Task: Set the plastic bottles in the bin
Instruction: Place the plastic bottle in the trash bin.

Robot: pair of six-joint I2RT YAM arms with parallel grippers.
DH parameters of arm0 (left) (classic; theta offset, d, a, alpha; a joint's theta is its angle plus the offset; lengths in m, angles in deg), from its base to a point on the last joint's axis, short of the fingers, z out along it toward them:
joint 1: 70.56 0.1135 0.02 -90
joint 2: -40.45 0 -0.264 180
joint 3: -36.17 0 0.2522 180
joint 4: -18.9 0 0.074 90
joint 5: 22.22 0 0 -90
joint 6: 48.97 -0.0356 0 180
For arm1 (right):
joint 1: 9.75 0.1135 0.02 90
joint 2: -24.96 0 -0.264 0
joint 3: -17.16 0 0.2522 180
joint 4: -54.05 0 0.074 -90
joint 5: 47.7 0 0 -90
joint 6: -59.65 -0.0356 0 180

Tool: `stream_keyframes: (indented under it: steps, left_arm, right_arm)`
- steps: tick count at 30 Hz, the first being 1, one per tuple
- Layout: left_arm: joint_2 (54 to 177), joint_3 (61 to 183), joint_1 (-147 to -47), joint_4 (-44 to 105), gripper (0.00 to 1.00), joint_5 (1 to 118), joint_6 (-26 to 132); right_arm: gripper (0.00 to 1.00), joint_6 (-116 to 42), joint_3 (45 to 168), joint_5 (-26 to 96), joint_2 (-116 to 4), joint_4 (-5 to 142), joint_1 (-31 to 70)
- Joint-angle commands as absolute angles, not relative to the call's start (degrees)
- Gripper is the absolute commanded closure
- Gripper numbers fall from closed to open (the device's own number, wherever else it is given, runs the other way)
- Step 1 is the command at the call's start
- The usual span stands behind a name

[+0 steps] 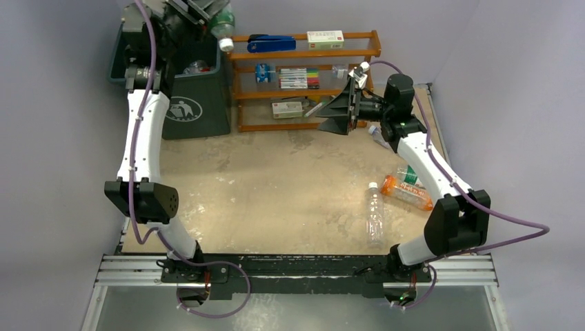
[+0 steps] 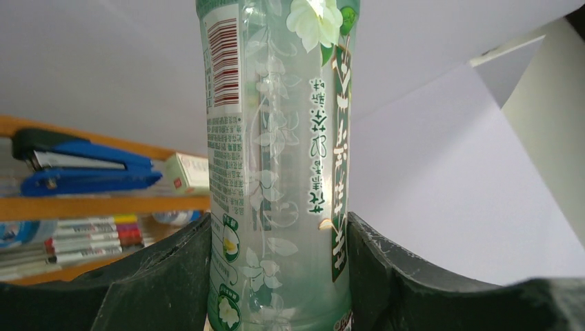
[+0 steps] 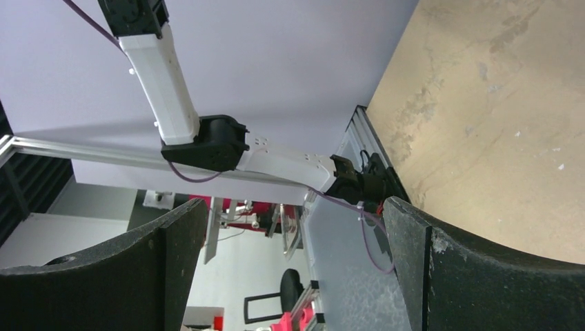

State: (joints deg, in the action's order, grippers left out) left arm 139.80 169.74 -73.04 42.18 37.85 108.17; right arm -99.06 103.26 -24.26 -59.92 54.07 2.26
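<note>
My left gripper [image 1: 204,12] is raised over the dark green bin [image 1: 187,110] at the far left and is shut on a clear green-labelled bottle [image 1: 222,29] with a white cap. In the left wrist view the bottle [image 2: 276,158] stands between both fingers [image 2: 159,283]. One bottle [image 1: 196,67] lies inside the bin. My right gripper [image 1: 336,112] is open and empty, held in the air in front of the wooden rack; it is also in the right wrist view [image 3: 293,269]. A clear bottle [image 1: 374,214], an orange bottle [image 1: 407,194] and a green-labelled bottle [image 1: 408,175] lie on the table at the right.
The orange-brown wooden rack [image 1: 307,55] stands at the back beside the bin, holding a blue stapler [image 1: 270,43], markers [image 1: 299,77] and small boxes. Another small bottle [image 1: 378,135] lies near the rack's right end. Purple walls close in the left, back and right.
</note>
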Motion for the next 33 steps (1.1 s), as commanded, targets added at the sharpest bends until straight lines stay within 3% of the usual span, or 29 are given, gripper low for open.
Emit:
stream_keyframes:
  steps: [1, 16, 26, 29, 33]
  left_arm:
    - [141.41, 174.21, -67.72, 30.36, 0.54, 37.51, 113.91]
    - [144.32, 169.68, -56.54, 34.78, 0.54, 48.16, 104.06]
    - [148.20, 172.10, -55.20, 43.62, 0.54, 52.52, 97.97]
    - [149.24, 171.91, -55.14, 45.72, 0.50, 52.88, 97.71]
    - [150.63, 172.02, -55.11, 49.32, 0.31, 53.24, 96.92]
  right_arm:
    - [0.00, -93.96, 107.25, -23.23, -59.00, 60.21, 1.58]
    - [0.00, -80.26, 118.50, -17.83, -59.40, 86.09, -2.92]
    - [0.00, -79.14, 123.14, -15.79, -62.32, 90.21, -3.05]
    - [0.00, -79.29, 123.87, -15.55, -62.98, 90.62, -2.99]
    - [0.00, -79.71, 124.26, -15.45, -63.53, 90.77, -3.07]
